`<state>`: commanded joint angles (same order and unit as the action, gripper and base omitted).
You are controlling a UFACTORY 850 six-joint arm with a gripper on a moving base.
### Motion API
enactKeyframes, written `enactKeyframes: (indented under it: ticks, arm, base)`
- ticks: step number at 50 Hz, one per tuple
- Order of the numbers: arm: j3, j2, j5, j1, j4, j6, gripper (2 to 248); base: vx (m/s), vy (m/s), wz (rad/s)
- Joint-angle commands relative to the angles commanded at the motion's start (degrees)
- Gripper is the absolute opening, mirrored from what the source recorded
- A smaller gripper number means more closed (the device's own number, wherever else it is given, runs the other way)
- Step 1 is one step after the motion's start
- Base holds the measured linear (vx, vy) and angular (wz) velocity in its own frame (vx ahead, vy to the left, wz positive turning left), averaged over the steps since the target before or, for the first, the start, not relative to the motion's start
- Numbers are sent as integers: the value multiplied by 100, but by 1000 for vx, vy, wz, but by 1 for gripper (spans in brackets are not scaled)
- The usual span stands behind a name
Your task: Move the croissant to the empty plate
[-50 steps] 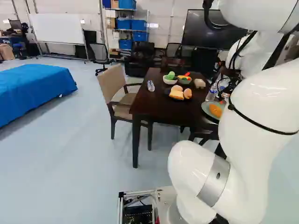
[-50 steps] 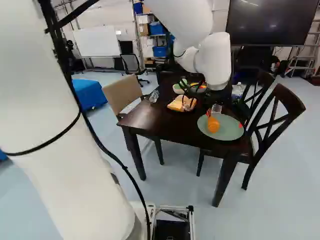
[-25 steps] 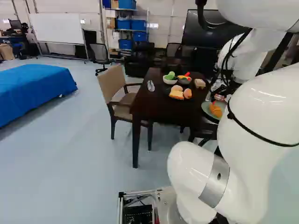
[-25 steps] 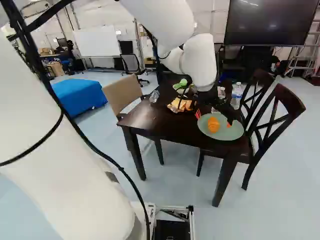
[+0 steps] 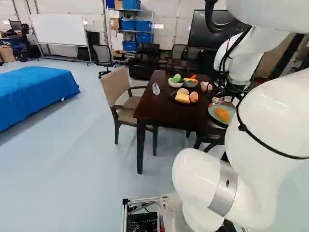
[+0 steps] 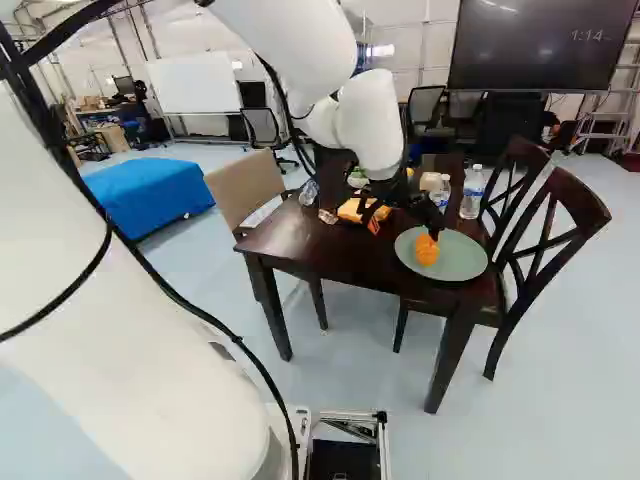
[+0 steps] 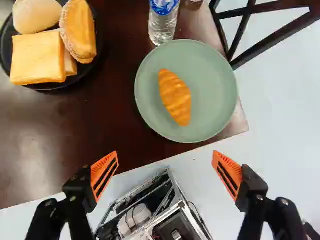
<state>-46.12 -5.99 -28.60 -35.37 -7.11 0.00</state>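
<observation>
Now gripper (image 7: 165,155) has shifted leftward relative to green plate (image 7: 212,95), jaws wide, empty; croissant (image 7: 175,97) sits on it, likely done.

In the right base view, the croissant (image 6: 427,249) lies on the plate (image 6: 465,259), right of the bread (image 6: 351,210), before a bottle (image 6: 472,195).

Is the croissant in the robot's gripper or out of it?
Out: the croissant lies on the green plate, ahead of the gripper, whose orange pads stand wide apart.
</observation>
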Motion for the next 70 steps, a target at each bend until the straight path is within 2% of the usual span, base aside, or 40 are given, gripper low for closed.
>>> enactKeyframes:
  ticks: [29,70]
  arm:
    - [36,-38,0,744,0,0,247]
    - [547,-600,0,1695,0,0,247]
  base:
    - [0,0,0]
    - [0,0,0]
